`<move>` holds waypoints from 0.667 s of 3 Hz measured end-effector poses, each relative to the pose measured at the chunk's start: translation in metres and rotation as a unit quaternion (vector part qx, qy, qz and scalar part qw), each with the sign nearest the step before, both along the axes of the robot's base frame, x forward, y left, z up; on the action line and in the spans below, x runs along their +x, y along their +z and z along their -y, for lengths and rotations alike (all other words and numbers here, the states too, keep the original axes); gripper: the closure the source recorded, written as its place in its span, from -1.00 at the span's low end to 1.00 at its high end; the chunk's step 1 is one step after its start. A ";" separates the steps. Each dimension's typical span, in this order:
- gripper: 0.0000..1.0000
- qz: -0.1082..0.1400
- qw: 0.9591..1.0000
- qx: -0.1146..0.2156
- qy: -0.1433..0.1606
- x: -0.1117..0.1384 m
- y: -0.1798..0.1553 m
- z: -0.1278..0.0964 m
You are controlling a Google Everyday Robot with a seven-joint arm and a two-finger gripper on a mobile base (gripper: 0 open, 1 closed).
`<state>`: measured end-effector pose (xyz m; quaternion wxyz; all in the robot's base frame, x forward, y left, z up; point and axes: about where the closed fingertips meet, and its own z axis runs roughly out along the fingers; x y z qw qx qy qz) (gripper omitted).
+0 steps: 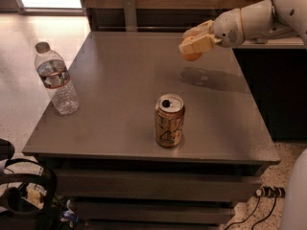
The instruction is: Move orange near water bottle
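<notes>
The orange (192, 56) peeks out below the cream fingers of my gripper (195, 43), which is shut on it and holds it in the air above the right rear part of the grey table (110, 90). Its shadow falls on the tabletop just below. The water bottle (56, 78), clear with a grey cap and a dark label with a red band, stands upright near the table's left edge, far from the orange.
A gold-tan drink can (169, 120) stands upright at the front middle of the table, between the gripper and the bottle. A dark counter (283, 90) lies to the right. Cables and black gear (24, 200) sit on the floor at the lower left.
</notes>
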<state>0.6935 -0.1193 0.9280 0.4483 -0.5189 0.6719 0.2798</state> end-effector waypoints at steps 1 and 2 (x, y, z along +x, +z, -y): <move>1.00 0.001 1.000 -0.005 0.028 -0.018 0.021 -0.039; 1.00 0.002 0.999 -0.017 0.049 -0.050 0.028 -0.084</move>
